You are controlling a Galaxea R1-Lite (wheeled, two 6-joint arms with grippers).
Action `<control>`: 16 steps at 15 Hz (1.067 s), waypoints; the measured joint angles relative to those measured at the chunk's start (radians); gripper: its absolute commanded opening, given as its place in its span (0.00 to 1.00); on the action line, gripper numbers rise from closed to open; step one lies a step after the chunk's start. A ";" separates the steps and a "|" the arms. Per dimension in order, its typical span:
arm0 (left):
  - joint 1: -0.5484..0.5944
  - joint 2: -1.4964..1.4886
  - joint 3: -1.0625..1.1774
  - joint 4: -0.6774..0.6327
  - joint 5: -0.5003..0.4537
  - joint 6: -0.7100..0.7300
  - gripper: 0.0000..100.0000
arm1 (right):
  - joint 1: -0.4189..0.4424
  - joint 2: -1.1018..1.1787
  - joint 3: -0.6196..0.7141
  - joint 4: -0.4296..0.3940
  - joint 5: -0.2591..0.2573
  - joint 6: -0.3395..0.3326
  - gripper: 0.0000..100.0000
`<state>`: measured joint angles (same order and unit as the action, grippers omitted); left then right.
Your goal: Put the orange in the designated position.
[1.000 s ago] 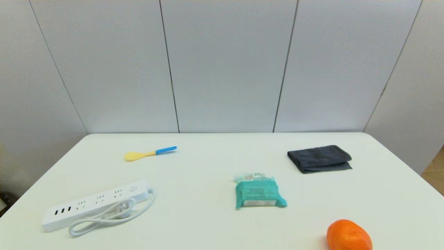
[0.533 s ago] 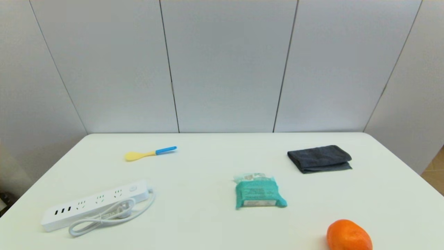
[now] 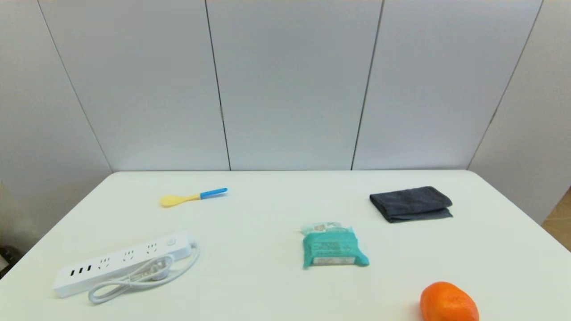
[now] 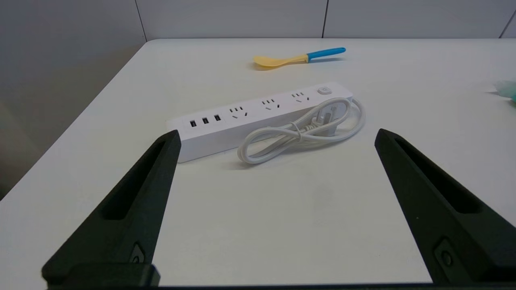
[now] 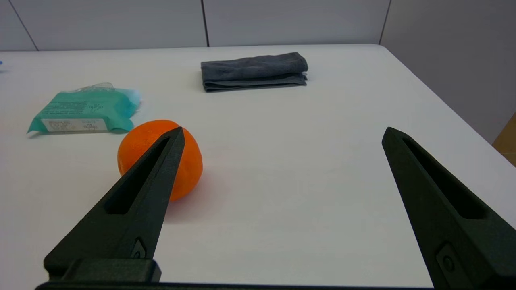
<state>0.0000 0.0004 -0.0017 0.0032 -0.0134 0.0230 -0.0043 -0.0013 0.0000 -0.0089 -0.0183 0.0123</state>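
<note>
One orange [image 3: 449, 302], two end effectors spread wide: left end effector [image 4: 276, 135], right end effector [image 5: 282, 133].

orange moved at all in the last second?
No. In the head view the orange sits at the same spot on the table, same offset right of and nearer than the teal packet, which also hasn't shifted.

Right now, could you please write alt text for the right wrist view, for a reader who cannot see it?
The open right gripper hovers over a white table, its one finger overlapping an orange. Beyond lie a teal packet and a folded grey cloth.
</note>
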 measured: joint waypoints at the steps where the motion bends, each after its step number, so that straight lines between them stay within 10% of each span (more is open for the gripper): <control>1: 0.000 0.000 0.000 0.000 0.000 0.000 1.00 | 0.000 0.000 0.000 0.000 0.000 0.001 1.00; 16: 0.000 0.000 0.000 0.000 0.000 0.000 1.00 | -0.004 0.172 -0.156 -0.008 -0.033 -0.017 1.00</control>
<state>0.0000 0.0004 -0.0017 0.0032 -0.0138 0.0226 -0.0081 0.1706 -0.1562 -0.0168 -0.0513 -0.0043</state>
